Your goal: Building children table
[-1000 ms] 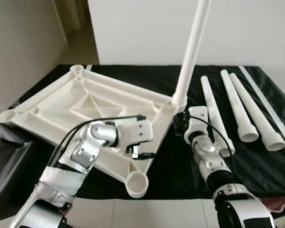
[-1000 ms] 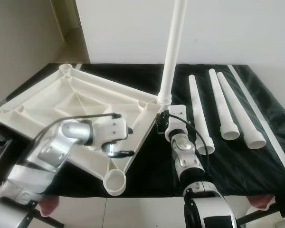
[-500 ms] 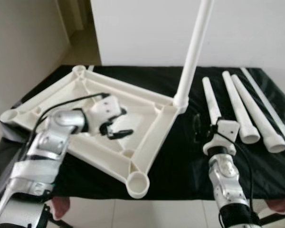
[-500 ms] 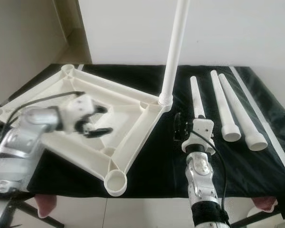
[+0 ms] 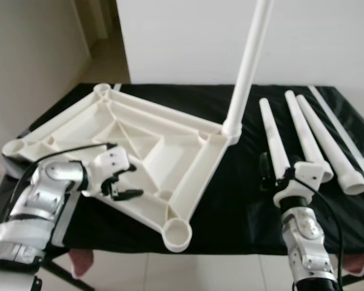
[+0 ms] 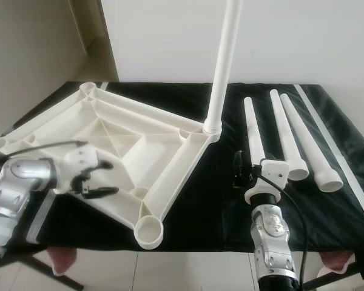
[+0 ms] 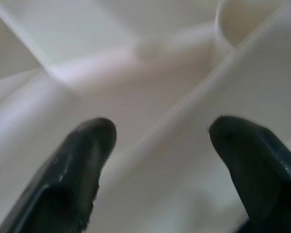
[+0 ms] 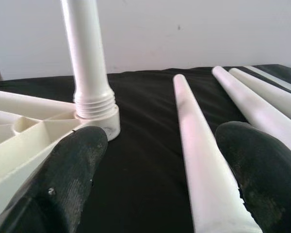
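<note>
The white plastic table top (image 5: 194, 176) lies upside down on a black-covered table. One white leg (image 5: 246, 66) stands upright in its right corner socket, and the near corner socket (image 5: 176, 232) is empty. Three loose legs (image 5: 273, 136) (image 5: 303, 130) (image 5: 330, 145) lie side by side to the right. My left gripper (image 5: 132, 182) hovers open over the top's near-left ribs (image 7: 150, 73). My right gripper (image 5: 266, 173) is open, low over the cloth beside the nearest loose leg (image 8: 199, 141), which runs between its fingers (image 8: 72, 170) in the right wrist view.
A long thin white strip (image 5: 346, 133) runs along the right side of the black cloth (image 5: 230, 200). The table's front edge is just below the near socket, with tiled floor beyond. A white wall stands behind the table.
My left gripper has drawn back from the middle of the top to its near-left edge. My right gripper has left the upright leg's base and moved right to the nearest loose leg.
</note>
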Motion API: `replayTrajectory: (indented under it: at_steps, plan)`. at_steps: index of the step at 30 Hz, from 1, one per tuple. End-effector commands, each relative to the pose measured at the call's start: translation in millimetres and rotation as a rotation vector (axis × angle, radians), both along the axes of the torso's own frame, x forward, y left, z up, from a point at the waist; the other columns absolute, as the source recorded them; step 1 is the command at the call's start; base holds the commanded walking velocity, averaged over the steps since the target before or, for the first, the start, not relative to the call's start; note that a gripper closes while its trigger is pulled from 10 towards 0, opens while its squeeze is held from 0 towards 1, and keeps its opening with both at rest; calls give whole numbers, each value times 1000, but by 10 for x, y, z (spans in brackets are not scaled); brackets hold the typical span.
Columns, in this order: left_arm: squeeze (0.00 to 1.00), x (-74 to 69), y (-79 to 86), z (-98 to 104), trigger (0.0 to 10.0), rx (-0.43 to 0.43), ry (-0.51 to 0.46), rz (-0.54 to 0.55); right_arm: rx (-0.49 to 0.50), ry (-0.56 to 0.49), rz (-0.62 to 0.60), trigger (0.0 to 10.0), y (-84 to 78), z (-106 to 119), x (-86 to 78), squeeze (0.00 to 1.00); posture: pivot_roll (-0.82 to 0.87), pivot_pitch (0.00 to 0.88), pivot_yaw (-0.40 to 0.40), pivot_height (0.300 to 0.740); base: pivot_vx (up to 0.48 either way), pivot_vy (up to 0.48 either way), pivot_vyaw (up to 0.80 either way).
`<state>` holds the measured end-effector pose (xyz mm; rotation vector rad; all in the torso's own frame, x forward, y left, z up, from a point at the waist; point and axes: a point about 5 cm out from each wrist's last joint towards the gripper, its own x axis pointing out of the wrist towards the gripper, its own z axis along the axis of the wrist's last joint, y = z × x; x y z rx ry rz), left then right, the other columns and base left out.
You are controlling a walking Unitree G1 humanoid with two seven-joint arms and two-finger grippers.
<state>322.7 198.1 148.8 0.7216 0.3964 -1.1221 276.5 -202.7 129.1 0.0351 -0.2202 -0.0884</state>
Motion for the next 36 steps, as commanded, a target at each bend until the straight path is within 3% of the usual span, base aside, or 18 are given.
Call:
replayTrajectory:
  at_steps: [1,7,17,25,26,27,36]
  plan:
    - [0,29,84,-104,10000,83,-18,72,5,10,1,10000,-7,4,-9,0,11,0,4,740,0,0,0]
    - [0,70,148,-161,10000,136,-28,115,2,9,8,10000,-3,37,13,0,13,0,1,740,0,0,0]
    - [0,306,40,-143,10000,75,-51,321,-11,6,22,10000,11,102,64,0,10,0,2,740,0,0,0]
    - [0,347,6,-201,10000,69,-35,380,-11,9,17,10000,8,101,46,0,1,0,12,740,0,0,0]
    - [0,346,-4,-214,6667,64,-28,385,-9,10,14,10000,8,97,37,0,1,0,12,740,0,0,0]
    - [0,347,-11,-225,0,57,-18,393,-9,12,13,10000,11,91,32,0,-2,0,17,740,0,0,0]
    - [0,346,-92,-223,0,55,-10,394,-11,17,15,10000,16,86,31,0,2,0,19,740,0,0,0]
